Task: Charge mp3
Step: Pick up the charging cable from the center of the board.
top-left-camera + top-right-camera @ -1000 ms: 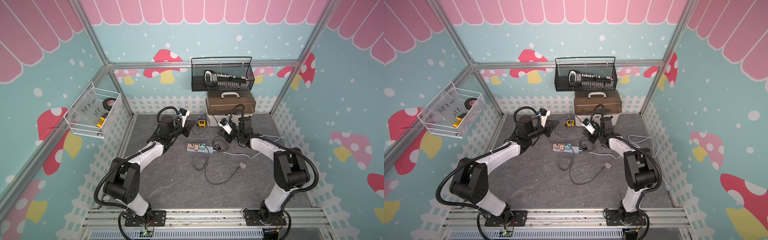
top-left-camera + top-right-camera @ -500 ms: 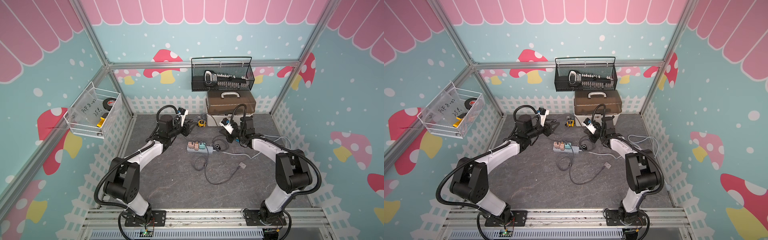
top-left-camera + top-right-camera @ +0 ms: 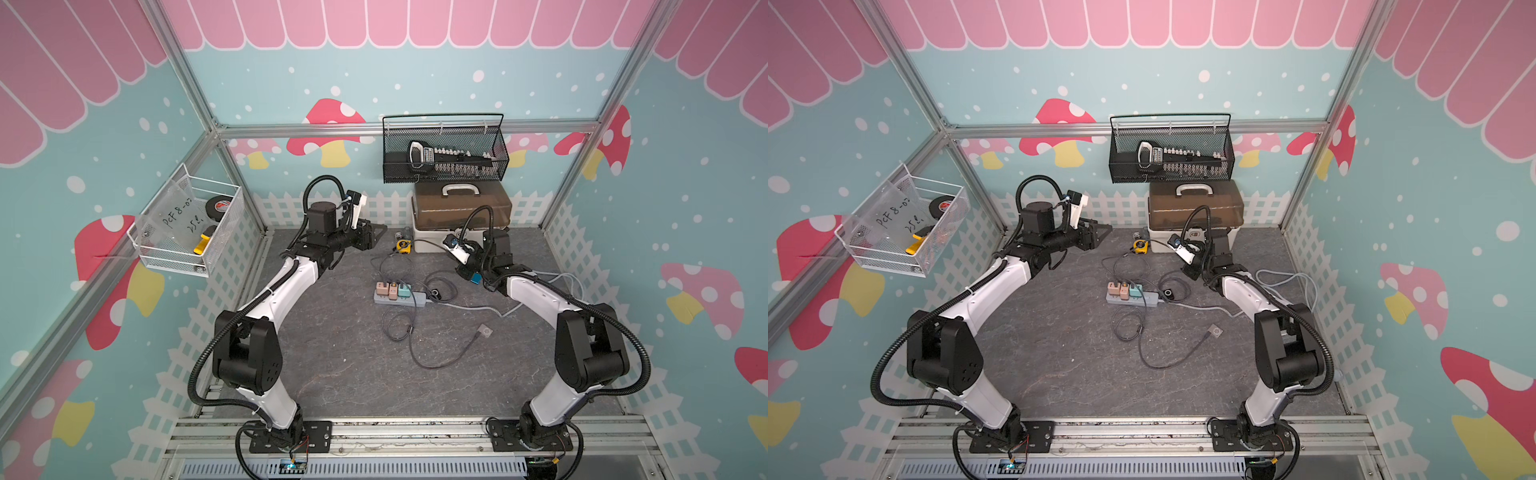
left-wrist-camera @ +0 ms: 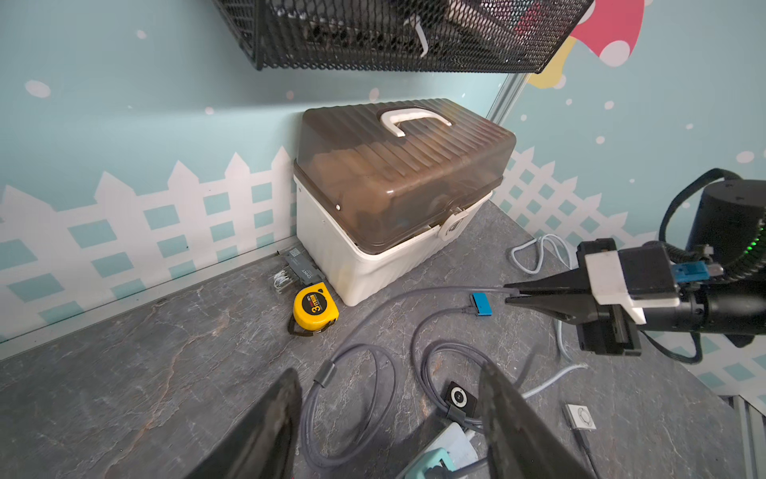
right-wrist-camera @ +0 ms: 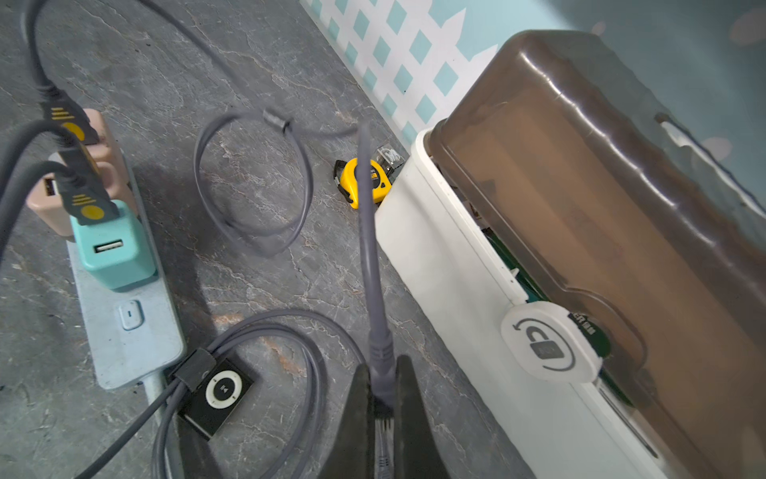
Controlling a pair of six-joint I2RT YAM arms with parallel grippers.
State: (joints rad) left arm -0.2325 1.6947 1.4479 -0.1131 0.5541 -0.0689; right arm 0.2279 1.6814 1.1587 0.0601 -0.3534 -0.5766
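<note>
**Right gripper closed on a charging cable near the power strip, left gripper open and empty**

The power strip (image 3: pixel 400 297) lies flat in the middle of the grey table (image 3: pixel 332 374). Two pink chargers (image 3: pixel 380 288) and one teal charger (image 5: pixel 114 249) stand in its sockets.

A black mp3 player (image 5: pixel 216 390) lies on the table just beside the end of the strip where the switch is, on the right arm's side. A tied bundle of cords (image 5: pixel 195 365) crosses its corner, and I cannot tell if a plug sits in it. A silver mp3 player (image 3: pixel 484 331) lies apart from the strip, nearer to the robot's base on the right side. A dark cable (image 3: pixel 465 349) ends at it.

The right gripper (image 5: pixel 381 365) is past that same end of the strip, toward the back wall. Its jaws are pressed together on a grey cable (image 5: pixel 367 232), at the stiff sleeve next to the plug. The cable runs out from the fingertips over the table. In the left wrist view a small blue piece (image 4: pixel 482 305), with a cable plug in it, shows just beside these fingertips. Whether it hangs or lies I cannot tell.

The left gripper (image 4: pixel 387 370) is raised above the table behind the strip, on the left arm's side. Its jaws stand wide apart and nothing is between them.

A yellow tape measure (image 3: pixel 402 246) lies behind the strip, just beside a storage box (image 3: pixel 461 216) with a brown lid.
</note>
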